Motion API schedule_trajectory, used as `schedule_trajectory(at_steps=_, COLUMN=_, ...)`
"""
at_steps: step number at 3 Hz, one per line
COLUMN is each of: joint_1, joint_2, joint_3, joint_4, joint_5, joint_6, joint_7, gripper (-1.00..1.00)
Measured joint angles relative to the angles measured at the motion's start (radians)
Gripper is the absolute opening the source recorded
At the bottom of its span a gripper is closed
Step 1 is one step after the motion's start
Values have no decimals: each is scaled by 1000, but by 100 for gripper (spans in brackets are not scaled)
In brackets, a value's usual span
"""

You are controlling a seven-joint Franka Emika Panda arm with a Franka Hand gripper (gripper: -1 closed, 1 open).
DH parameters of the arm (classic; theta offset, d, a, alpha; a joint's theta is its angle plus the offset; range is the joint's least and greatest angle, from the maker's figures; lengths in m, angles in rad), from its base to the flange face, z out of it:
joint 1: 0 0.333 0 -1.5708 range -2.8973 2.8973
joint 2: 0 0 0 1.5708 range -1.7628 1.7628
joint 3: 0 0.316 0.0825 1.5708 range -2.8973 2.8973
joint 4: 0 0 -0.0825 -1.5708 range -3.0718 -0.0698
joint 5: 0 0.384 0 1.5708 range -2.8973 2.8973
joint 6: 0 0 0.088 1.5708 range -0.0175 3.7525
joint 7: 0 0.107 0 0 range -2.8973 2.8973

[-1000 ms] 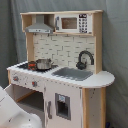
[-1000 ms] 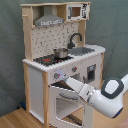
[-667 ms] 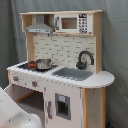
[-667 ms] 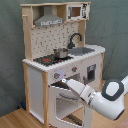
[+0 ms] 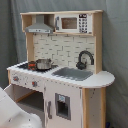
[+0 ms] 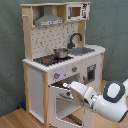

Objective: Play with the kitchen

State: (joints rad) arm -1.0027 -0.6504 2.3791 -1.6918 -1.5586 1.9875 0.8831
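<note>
Kitchen [image 6: 50, 70] stood tallest in both exterior views, before a grey curtain [image 5: 115, 45], on a wooden floor [image 6: 15, 119] in the second exterior view. Its oven door [image 6: 62, 100] hung open toward the arm [image 6: 107, 100]. A small pot [image 6: 61, 52] sat on the stovetop, beside the sink and black faucet [image 6: 75, 39]. The gripper [image 6: 65, 85] reached the door's upper edge; whether its fingers were spread or pressed together I could not tell.
</note>
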Motion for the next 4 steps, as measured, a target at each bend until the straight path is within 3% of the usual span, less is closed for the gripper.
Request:
schedule_trajectory(at_steps=2, joint_1=-8, joint_2=-22, joint_3=10, joint_4=-4, joint_5=126, joint_6=42, joint_7=172, gripper=100)
schedule_trajectory(at_steps=4, joint_1=-17, joint_2=-33, joint_3=9, joint_4=-25, joint_5=290, joint_6=43, joint_7=323, gripper=100)
